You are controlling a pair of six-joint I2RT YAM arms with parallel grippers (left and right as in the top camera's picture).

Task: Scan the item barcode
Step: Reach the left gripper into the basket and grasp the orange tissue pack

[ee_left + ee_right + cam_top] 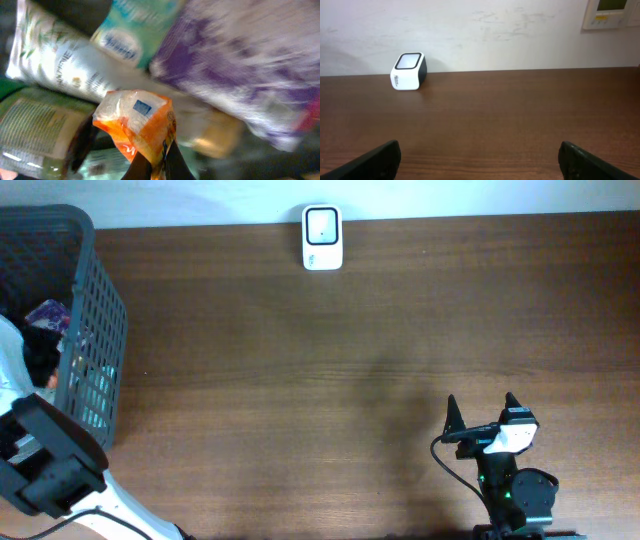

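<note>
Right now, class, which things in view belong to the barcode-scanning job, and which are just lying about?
Job in hand:
orange packet, pinched in the shut left gripper
white scanner

Lying about:
purple packet
teal packet
white packet
basket

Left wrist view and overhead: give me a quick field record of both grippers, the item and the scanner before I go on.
left gripper: shut on the lower edge of the orange packet, down in the basket
orange packet: lies among other packets; small blue label faces the wrist camera
right gripper: open, holding nothing, above the table
scanner: at the table's far edge, near the middle, well away from both arms
scan: not yet done
</note>
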